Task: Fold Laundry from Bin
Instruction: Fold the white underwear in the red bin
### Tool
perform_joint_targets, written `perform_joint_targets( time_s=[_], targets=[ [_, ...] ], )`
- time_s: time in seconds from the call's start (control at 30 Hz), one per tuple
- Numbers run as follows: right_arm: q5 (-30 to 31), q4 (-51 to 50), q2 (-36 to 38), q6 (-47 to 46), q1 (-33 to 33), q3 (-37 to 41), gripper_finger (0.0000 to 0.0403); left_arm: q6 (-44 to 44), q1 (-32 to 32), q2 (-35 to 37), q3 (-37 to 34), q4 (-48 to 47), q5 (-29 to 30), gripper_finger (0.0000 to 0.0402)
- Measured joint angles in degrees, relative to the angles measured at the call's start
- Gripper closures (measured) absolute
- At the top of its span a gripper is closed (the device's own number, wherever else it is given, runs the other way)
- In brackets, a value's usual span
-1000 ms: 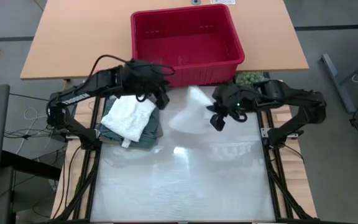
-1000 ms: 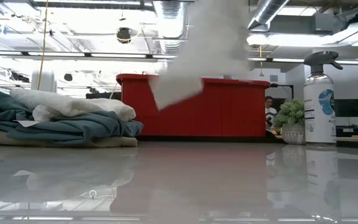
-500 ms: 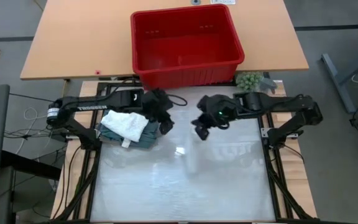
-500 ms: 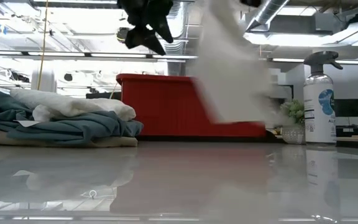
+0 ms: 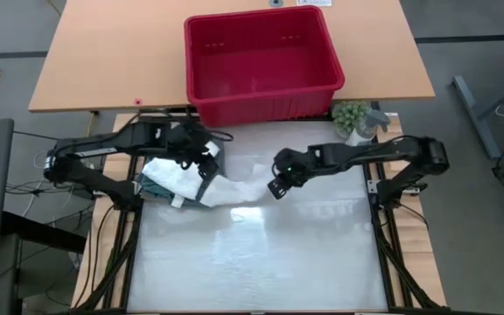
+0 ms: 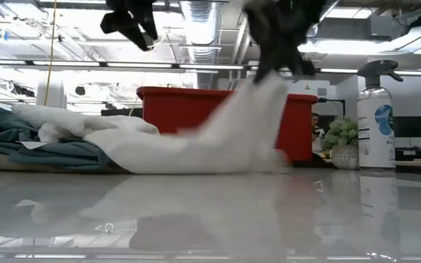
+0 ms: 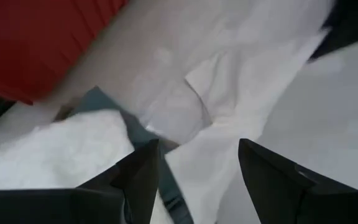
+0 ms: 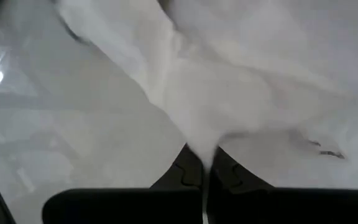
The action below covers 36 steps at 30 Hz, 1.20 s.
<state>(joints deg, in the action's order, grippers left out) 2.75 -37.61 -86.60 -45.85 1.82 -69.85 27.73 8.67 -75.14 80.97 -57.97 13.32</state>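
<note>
Right gripper (image 5: 274,186) was pinched shut on one end of a white cloth (image 5: 239,189), held low over the glossy table (image 5: 252,262). The cloth ran from there toward the pile of laundry (image 5: 178,179) at the table's left, white piece over teal; whether it touched the pile was hard to tell. Left gripper (image 5: 206,164) hung above that pile, fingers apart, nothing between them. The red bin (image 5: 261,61) sat behind the work area, apparently empty. A spray bottle (image 6: 375,117) stood at the right.

near table half (image 5: 252,262) free, white cloth (image 5: 239,190) between pincers, bin (image 5: 261,54) behind
</note>
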Motion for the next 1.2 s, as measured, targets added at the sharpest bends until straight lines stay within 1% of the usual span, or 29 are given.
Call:
perform_joint_targets(
  time_s=[0.1,0.17,0.27,0.33,0.43,0.5,0.6,0.7,0.8,0.9,1.03,1.1,1.2],
  targets=[
    [-3.6,3.4,0.1,-4.1,1.0,6.7,0.0384,0.2,0.0,0.9,0.0,1.3,-1.2,0.0196],
    [-6.6,3.2,0.1,-6.5,2.0,10.2,0.0384,0.6,0.1,1.0,0.0,2.7,-4.8,0.0196],
    [-10.4,3.0,0.1,-9.7,2.1,13.4,0.0384,2.9,-0.6,1.1,0.0,3.9,-12.6,0.0196],
    [-10.6,2.3,0.6,-10.4,0.9,14.1,0.0384,4.4,-2.4,1.1,-0.6,6.4,-13.5,0.0196],
    [-10.5,1.6,0.7,-10.7,-0.8,14.0,0.0384,4.8,-7.2,1.1,-3.9,10.7,-8.4,0.0196],
    [-9.8,1.2,0.6,-10.9,-1.3,14.1,0.0384,2.1,-10.6,1.1,-6.7,10.5,-3.6,0.0196],
    [-8.8,2.3,0.6,-11.5,-1.2,14.1,0.0384,1.9,-15.0,1.2,-13.0,12.3,3.1,0.0196],
    [-8.8,4.5,0.7,-12.1,-0.8,14.1,0.0384,7.5,-18.4,1.0,-20.2,16.7,5.4,0.0196],
    [-10.9,7.2,2.3,-12.8,-1.3,14.1,0.0384,16.6,-20.8,1.0,-24.3,19.5,6.0,0.0196],
    [-13.0,13.0,6.3,-14.0,-1.5,14.0,0.0384,22.0,-22.8,1.1,-25.0,21.8,6.6,0.0196],
    [-13.2,19.4,11.6,-15.2,-0.5,14.0,0.0384,22.2,-24.2,1.5,-23.9,29.0,7.2,0.0196],
    [-12.8,22.3,13.7,-15.4,0.8,14.0,0.0384,20.6,-24.7,1.5,-23.8,32.0,10.0,0.0196],
    [-10.9,25.9,16.0,-17.1,3.2,14.0,0.0384,15.5,-24.9,1.3,-23.8,37.0,16.3,0.0196]
  ],
)
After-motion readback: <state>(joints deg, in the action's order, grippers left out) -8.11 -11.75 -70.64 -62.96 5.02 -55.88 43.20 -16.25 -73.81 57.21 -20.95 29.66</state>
